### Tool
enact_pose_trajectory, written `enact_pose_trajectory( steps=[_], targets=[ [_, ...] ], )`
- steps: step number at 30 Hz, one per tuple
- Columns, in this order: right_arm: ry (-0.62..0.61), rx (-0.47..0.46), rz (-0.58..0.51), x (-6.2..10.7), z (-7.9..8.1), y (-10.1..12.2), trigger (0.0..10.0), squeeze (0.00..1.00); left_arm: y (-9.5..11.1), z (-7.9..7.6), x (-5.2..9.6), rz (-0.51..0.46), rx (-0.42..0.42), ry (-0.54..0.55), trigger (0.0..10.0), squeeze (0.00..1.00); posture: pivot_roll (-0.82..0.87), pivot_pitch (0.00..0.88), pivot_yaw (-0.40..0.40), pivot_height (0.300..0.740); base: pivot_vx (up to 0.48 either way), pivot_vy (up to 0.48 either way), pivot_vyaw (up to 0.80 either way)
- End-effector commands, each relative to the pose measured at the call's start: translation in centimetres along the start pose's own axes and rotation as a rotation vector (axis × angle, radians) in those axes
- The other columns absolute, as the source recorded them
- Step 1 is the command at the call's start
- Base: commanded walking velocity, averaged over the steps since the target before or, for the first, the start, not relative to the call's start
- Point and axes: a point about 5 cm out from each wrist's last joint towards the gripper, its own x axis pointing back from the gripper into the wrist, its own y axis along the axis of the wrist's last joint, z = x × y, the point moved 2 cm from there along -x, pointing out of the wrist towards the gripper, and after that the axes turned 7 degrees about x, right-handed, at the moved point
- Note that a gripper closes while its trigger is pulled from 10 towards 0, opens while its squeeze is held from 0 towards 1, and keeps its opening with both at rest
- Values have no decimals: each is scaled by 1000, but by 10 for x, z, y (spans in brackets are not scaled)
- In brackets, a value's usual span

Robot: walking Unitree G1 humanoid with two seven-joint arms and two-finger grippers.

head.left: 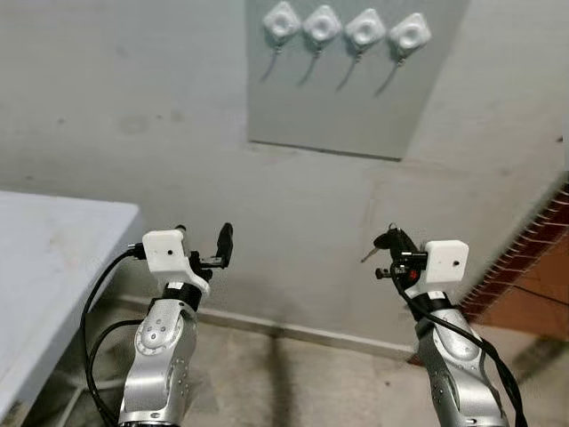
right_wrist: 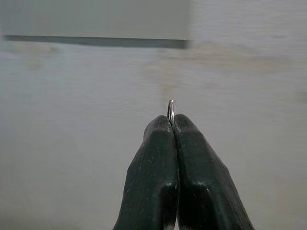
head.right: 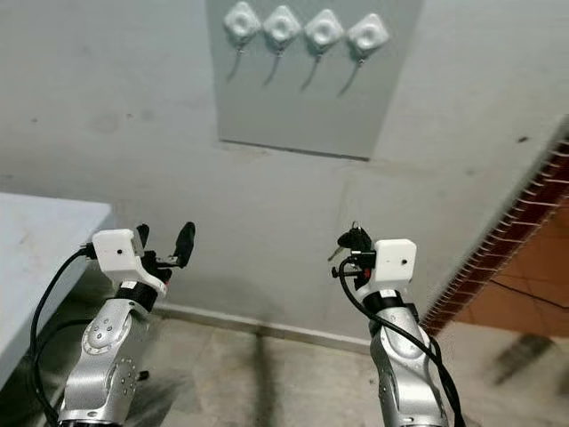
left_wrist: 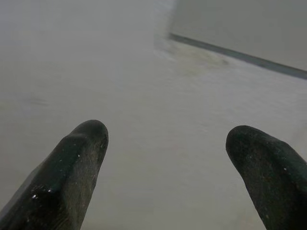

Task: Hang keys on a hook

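1. Facing a grey wall [head.left: 133, 133] with a paler panel [head.left: 347, 107] mounted at 12 o'clock.
2. Carrying four white hooks [head.left: 347, 28] in a row along the panel's top, each with a thin metal prong hanging below.
3. Right gripper [head.left: 392, 240] raised at 4 o'clock, clenched on the keys [head.left: 384, 242]; a thin metal edge poking out between the pressed fingertips [right_wrist: 160, 132] in the right wrist view.
4. Keys well below the hooks, apart from the panel, a small blade dangling toward 8 o'clock from the pinch.
5. Left gripper [head.left: 203, 245] raised at 8 o'clock, released, black fingers [left_wrist: 79, 153] spread wide with bare wall between them.
6. Pale worktop [head.left: 53, 267] at 9 o'clock, beside the left arm.
7. Skirting strip [head.left: 293, 331] along the wall's base at 6 o'clock; red brick edge [head.left: 524, 258] at 3 o'clock.
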Motion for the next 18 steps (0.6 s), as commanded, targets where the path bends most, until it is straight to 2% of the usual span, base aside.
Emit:
enact_pose_trajectory(
  steps=[1,3,11,14,18],
  targets=[
    [2,2,-23,-2,0,5,10000,0,-1,5,0,12,-13,30,10000,0,-4,0,-17,740,0,0,-700],
    [4,4,-27,-3,0,6,10000,0,-1,5,0,13,-12,39,10000,0,-3,0,-21,740,0,0,-619],
    [28,9,-53,-3,2,11,10000,0,-2,5,0,25,17,28,10000,0,-4,0,-29,740,0,0,0],
    [34,7,-96,-3,1,19,10000,0,2,1,1,4,12,-2,10000,0,-5,0,-30,740,0,0,0],
    [54,-13,-178,-1,3,35,10000,0,11,-6,1,-27,-14,-39,10000,0,-7,0,-29,740,269,0,0]
  ],
)
